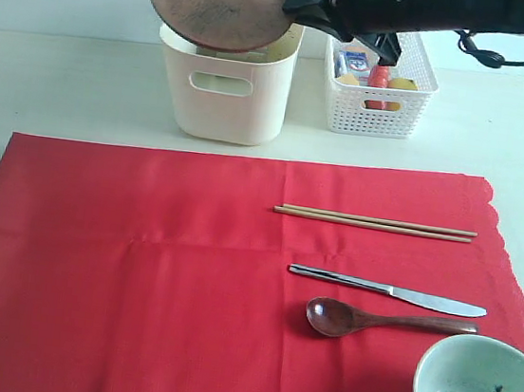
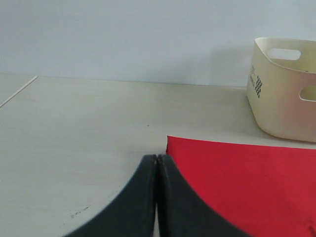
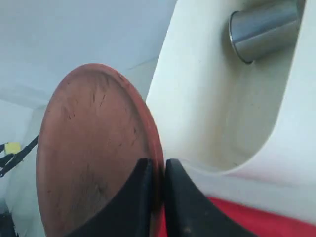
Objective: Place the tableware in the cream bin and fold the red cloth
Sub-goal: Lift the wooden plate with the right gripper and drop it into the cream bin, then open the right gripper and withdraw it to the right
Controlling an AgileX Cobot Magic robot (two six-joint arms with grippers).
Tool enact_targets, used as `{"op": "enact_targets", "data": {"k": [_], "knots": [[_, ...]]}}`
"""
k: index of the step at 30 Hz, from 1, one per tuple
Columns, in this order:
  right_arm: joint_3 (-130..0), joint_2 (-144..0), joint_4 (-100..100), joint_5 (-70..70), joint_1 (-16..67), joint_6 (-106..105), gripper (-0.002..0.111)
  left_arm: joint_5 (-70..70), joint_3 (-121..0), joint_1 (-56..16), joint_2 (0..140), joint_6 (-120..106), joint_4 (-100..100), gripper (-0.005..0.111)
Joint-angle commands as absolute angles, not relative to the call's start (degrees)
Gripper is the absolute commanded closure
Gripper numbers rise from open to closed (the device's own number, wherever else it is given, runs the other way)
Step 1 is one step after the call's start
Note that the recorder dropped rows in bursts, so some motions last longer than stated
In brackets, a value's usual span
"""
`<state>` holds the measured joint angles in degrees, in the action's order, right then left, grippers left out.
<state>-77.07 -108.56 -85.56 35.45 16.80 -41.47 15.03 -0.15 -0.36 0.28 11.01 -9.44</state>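
Where the plate sits: the round brown wooden plate (image 1: 219, 4) is in the air above the open top of the cream bin (image 1: 221, 105), tilted, with its face turned towards the exterior camera.
Right gripper (image 1: 294, 9): clamped on the plate's right-hand rim, one finger on each face; the wrist view shows both fingers tight against the edge.
Bin contents: a steel cup (image 3: 264, 29) stands upright inside the bin.
Left gripper (image 2: 156, 158): fingers pressed together with nothing between them, held well above the bench (image 2: 74, 148) and pointing nearly level.
Chopsticks (image 1: 373, 223): a parallel pair, long axis left to right on the cloth.
Knife (image 1: 384, 289): long axis left to right, blade end to the right.
Spoon (image 1: 371, 319): just nearer than the knife, bowl end left, handle right.
Bowl (image 1: 470, 375): upright at the cloth's near right corner, cut by the frame edge.
Edges: the cloth's scalloped edge runs along the right; the remaining tableware all lies on its right half.
Beyond the far edge: the bin and a white lattice basket (image 1: 377, 115) stand side by side, apart.
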Motion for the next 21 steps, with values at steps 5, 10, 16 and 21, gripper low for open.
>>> {"op": "enact_targets", "data": {"k": [5,10,16,21], "knots": [[-93.92,-123.02,-86.41,35.17,13.96,-41.76,0.108,14.67,0.00,-0.80,0.00,10.96,-9.64,0.104],[-98.93,-126.51,-84.59,31.61,13.97,-41.76,0.106,14.67,0.00,-0.80,0.00,10.96,-9.64,0.104],[-101.48,-126.71,-77.83,29.12,13.97,-41.76,0.077,14.67,0.00,-0.80,0.00,10.96,-9.64,0.104],[-101.53,-126.71,-75.84,31.18,13.97,-41.76,0.054,14.67,0.00,-0.80,0.00,10.96,-9.64,0.104]]}}
